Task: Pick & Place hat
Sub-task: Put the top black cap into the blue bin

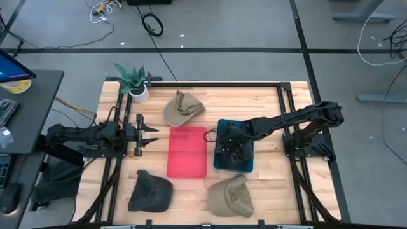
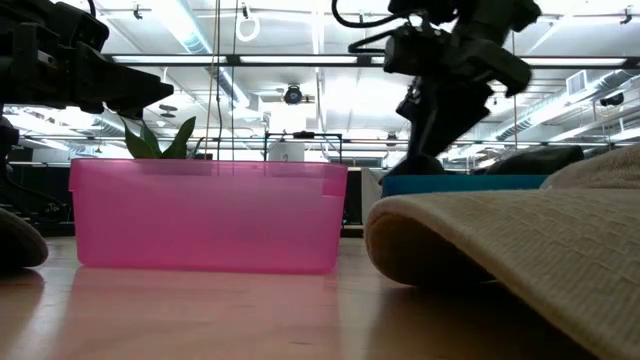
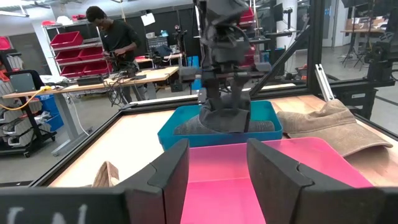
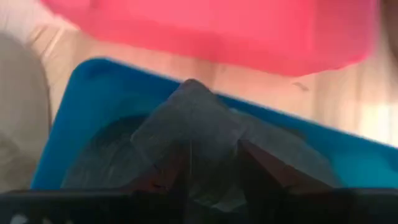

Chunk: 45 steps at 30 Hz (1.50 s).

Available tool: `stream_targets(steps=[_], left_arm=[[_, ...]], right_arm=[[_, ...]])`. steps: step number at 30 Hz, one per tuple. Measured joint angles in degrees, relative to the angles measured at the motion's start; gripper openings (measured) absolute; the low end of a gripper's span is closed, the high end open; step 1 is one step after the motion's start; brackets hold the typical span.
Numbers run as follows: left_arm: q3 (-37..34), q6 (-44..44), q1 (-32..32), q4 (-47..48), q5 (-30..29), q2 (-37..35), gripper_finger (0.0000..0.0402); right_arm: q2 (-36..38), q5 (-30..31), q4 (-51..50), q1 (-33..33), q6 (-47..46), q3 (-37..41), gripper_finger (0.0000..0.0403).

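Fingers of the left gripper [image 1: 152, 134] stand apart over bare bench [image 1: 114, 191], just left of the pink bin [image 1: 187, 152]. Farther right, the right gripper [image 1: 233, 147] reaches down into the blue bin [image 1: 220, 127], its fingers pinched on the dark grey hat [image 3: 225, 119] that sits in it.

Two dark jointed arms, left gripper [image 1: 150, 134] with black angular fingers [image 3: 168, 174], right gripper [image 1: 234, 150] black

Overhead, table-level, and two wrist views, all sharing the pink bin [image 1: 187, 151] and blue bin [image 3: 186, 122].
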<state>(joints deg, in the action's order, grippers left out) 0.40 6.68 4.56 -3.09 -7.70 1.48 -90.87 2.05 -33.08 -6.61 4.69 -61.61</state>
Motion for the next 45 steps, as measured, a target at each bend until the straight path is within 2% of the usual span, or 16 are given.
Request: stream_targets(steps=[14,22,26,35,45], left_arm=[[0.0,0.0,0.0,0.0,0.0,0.0,0.0165],[0.0,0.0,0.0,0.0,0.0,0.0,0.0165],[0.0,0.0,0.0,0.0,0.0,0.0,0.0165],[0.0,0.0,0.0,0.0,0.0,0.0,0.0165],[0.0,0.0,0.0,0.0,0.0,0.0,0.0165]], right_arm=[[0.0,0.0,20.7,-1.8,-2.7,14.4,0.0132],[0.4,0.1,24.2,-2.4,-3.2,15.7,0.0132],[0.4,0.0,21.9,-3.0,-3.1,12.1,0.0132],[0.4,0.0,8.7,-3.8,-5.6,4.2,0.0132],[5.8,0.6,-7.2,-4.9,-18.0,1.0,0.0132]])
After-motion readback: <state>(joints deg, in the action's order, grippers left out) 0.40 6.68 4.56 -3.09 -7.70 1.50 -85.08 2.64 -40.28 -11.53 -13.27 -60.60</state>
